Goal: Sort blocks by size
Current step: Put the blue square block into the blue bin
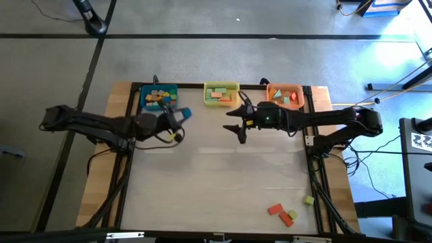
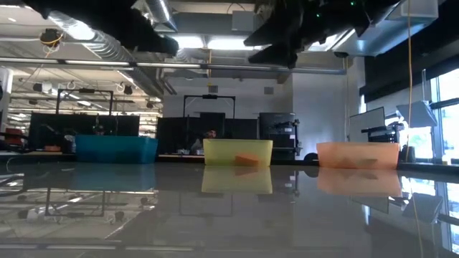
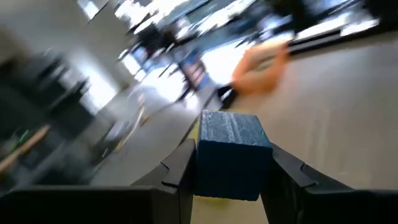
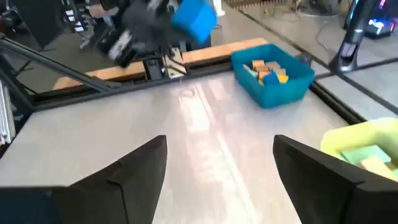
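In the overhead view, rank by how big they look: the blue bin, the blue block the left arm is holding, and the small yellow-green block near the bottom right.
1. blue bin, clearly largest.
2. blue block in the left end effector.
3. yellow-green block.
The two blocks look close in size, and the held one is raised nearer the camera, so their order is unsure.

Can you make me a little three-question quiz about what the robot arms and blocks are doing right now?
1. True or false: the left tool is holding a blue block.
2. Which bin sits in the middle of the row: A) blue bin B) yellow bin C) orange bin?
3. Fill in: the right tool has its fingers ____ with nothing between them.

Key
1. True; it is clamped between the two fingers.
2. B.
3. Open. It hangs over bare table, near the yellow bin. A few loose blocks wait at the table's near right corner.
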